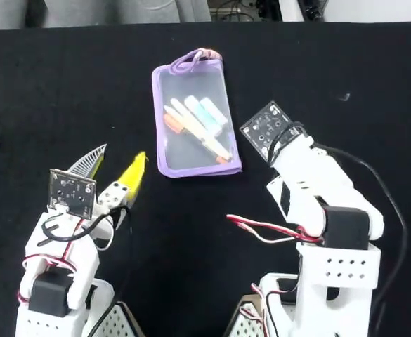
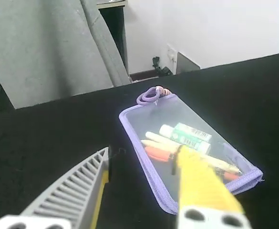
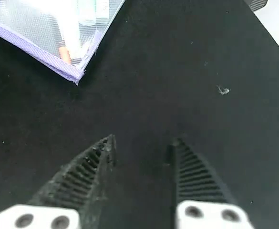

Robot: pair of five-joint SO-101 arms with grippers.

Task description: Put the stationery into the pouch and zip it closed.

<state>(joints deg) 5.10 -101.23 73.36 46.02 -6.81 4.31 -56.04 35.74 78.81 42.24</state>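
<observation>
One pouch point(image 1: 180, 156) — long axis near-to-far, loop point(image 1: 190, 60) farthest

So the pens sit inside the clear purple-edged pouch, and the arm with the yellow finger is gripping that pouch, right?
Not gripping: the high view shows the left gripper open, apart from the clear purple-edged pouch, with the pens inside.

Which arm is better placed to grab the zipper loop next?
Left, probably: the left gripper, open, faces the pouch and zipper loop; the right gripper hangs over bare table off a pouch corner.
</observation>
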